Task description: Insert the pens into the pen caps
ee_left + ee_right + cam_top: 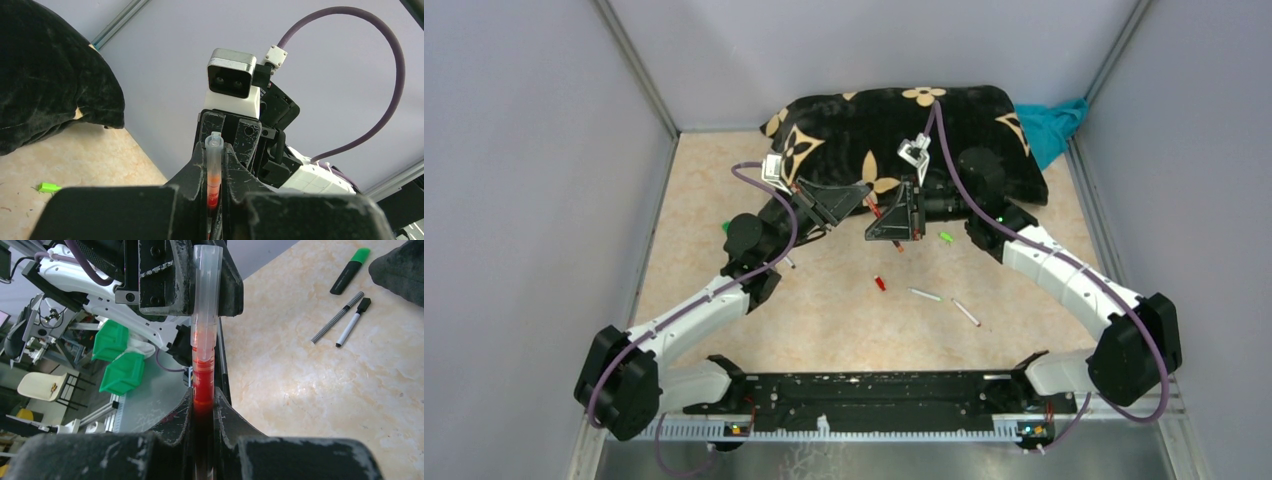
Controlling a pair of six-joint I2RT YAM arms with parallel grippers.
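Note:
My right gripper (202, 407) is shut on a red pen (202, 382). The pen's far end sits inside a clear pen cap (206, 295). My left gripper (215, 152) is shut on that clear cap (214, 160), and red shows through its wall. Both grippers meet above the table in front of the pillow, left gripper (861, 195) facing right gripper (886, 225), with the pen (875, 212) between them. A red cap (880, 283), a green cap (945, 237) and two white pens (924, 295) (965, 312) lie on the table.
A black flowered pillow (894, 130) lies at the back with a teal cloth (1054, 125) beside it. A black marker with a green end (350, 271), a striped pen (337, 317) and a white pen (352, 322) lie together. Grey walls close in both sides.

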